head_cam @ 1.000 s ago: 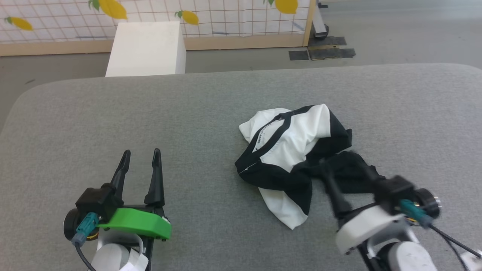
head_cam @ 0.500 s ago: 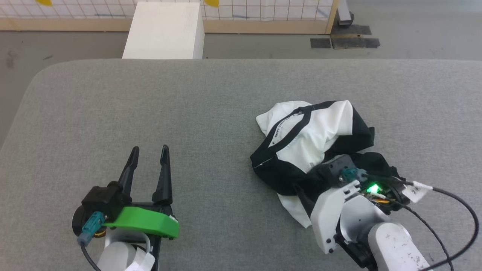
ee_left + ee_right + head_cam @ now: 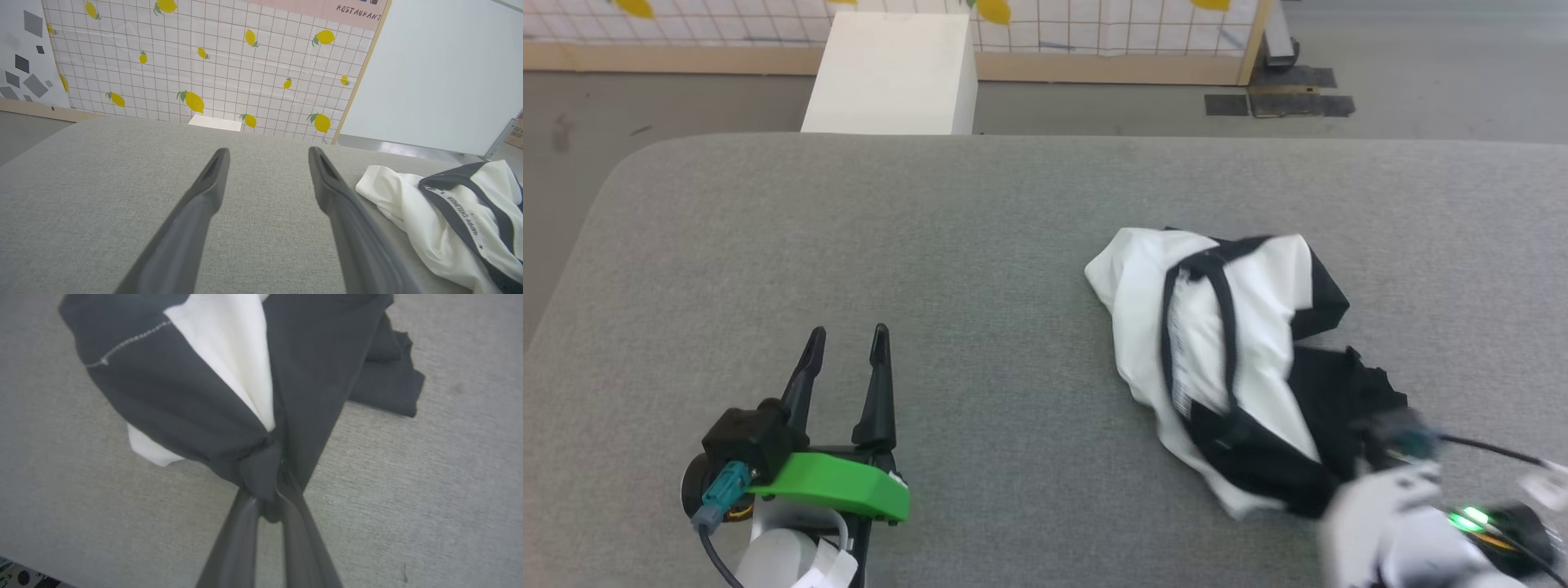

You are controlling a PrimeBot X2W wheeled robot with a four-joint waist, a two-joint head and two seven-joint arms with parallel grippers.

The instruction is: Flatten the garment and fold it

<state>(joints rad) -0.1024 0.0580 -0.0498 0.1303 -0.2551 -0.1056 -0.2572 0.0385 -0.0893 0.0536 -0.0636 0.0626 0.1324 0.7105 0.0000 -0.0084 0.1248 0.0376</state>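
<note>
My right fingers (image 3: 239, 539): clamped on the garment's (image 3: 171, 400) black fold.
My left fingers (image 3: 196, 220): wide, empty.
Lift: fast, so the cloth beyond my tips unfurls.

Crumpled white garment (image 3: 1258, 343) with black sleeves and neckband spreads ahead of the right gripper (image 3: 269, 493), one black fold pinched between its tips.

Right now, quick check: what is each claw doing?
Left claw: open, holding nothing.
Right claw: shut on a black fold of the garment.
</note>
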